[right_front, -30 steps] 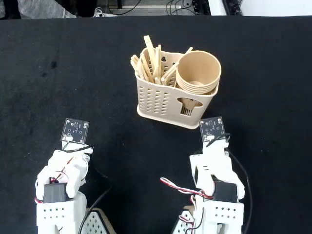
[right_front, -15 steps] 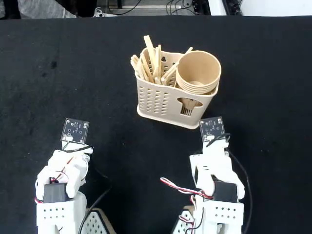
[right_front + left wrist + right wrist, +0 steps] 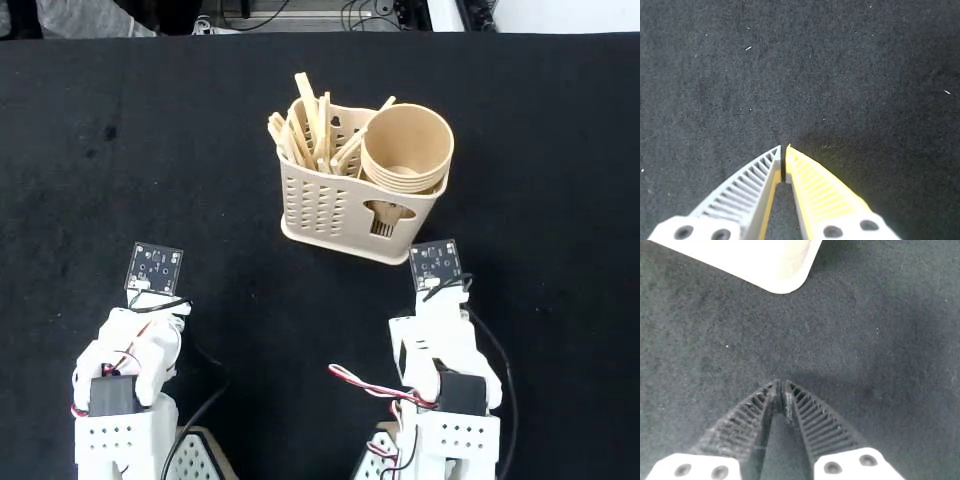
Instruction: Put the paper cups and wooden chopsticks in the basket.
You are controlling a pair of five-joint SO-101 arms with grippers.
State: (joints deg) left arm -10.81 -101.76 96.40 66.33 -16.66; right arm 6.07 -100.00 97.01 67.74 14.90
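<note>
The left tool is closed, its white and yellow fingertips meeting at a point with nothing between them, and it hangs over bare black surface at the near left. The right tool is closed as well, its two dark ribbed fingers pressed tip to tip and holding nothing; it sits over the surface just short of the basket, a rounded corner of which shows in the right wrist view. The basket stands upright in the middle of the surface, well ahead of both tools, its long axis running across the high view with the right end angled slightly nearer the arms. The wooden chopsticks stand on end in its left part, bundled loosely, their long axes near vertical and their upper ends fanning out above the rim toward the far side. The paper cups sit nested in one stack in its right part, mouths facing up, the top rim above the basket's edge.
</note>
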